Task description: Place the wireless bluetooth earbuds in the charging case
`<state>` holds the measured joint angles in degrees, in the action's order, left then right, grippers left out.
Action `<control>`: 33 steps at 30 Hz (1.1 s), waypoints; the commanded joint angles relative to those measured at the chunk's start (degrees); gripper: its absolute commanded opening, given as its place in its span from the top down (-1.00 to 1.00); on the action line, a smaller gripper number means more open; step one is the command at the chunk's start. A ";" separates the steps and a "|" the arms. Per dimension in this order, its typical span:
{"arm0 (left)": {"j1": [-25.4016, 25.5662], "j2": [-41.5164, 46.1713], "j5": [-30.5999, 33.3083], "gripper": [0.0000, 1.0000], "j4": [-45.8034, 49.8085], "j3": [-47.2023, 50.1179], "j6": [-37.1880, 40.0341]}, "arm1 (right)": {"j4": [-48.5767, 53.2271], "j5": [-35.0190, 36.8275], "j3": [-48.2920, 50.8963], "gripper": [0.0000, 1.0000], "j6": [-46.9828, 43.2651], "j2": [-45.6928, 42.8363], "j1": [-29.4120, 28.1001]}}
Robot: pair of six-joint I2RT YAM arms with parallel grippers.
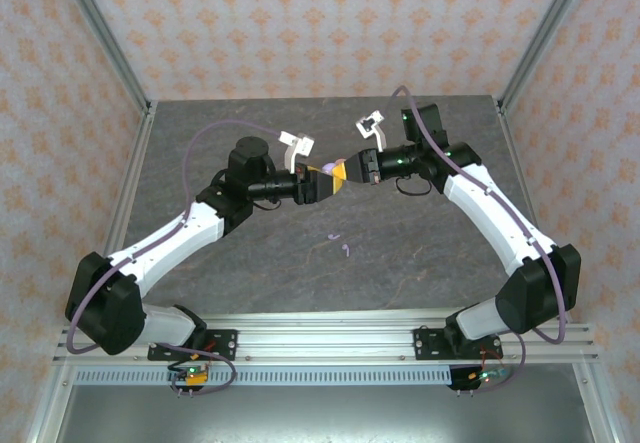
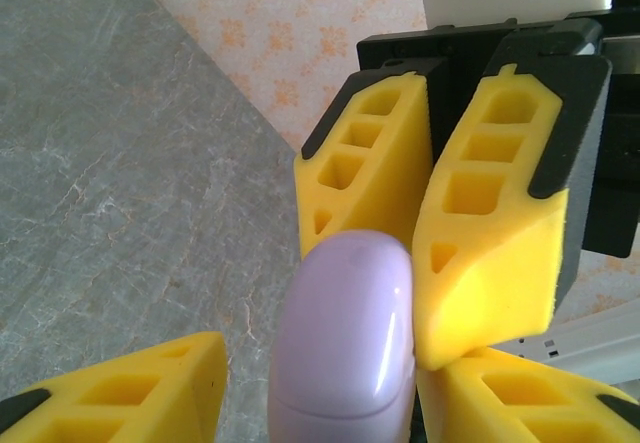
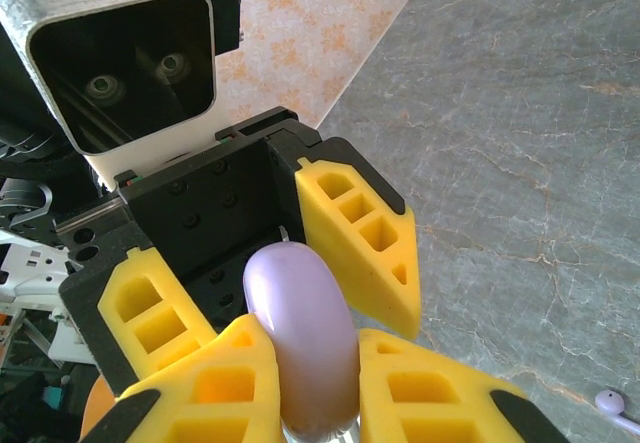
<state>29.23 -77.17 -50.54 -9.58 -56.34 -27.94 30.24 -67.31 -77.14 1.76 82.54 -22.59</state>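
Mid-air, centre: R gripper (image 1: 348,171) clamped on lilac charging case (image 3: 300,333); L gripper (image 1: 322,185) straddles it, grip unclear; keep R firm, case level; earbuds (image 1: 346,250) lie nearer.

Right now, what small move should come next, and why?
Probably hold the lilac rounded plastic charging case with the right pincer and pry it open with the left pincer: it looks shut, and a small pale plastic earbud lies on the grey table.
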 commanded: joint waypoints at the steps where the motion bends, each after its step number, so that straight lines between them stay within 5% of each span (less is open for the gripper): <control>1: -0.50 2.76 0.69 -0.06 -1.76 -1.59 1.13 | 2.54 0.22 -1.39 0.63 -1.76 -0.65 -0.69; 17: -0.50 2.62 -1.53 0.06 -3.57 -1.41 0.09 | 2.10 -1.58 -1.51 0.64 -1.69 -1.00 -0.62; 33: 0.19 1.19 -1.22 0.70 -3.09 -1.80 0.59 | 3.42 -1.77 -0.89 0.57 -2.71 -1.14 -0.75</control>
<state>29.21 -75.83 -52.16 -9.65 -56.34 -28.56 30.89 -68.60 -77.62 0.19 82.43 -22.46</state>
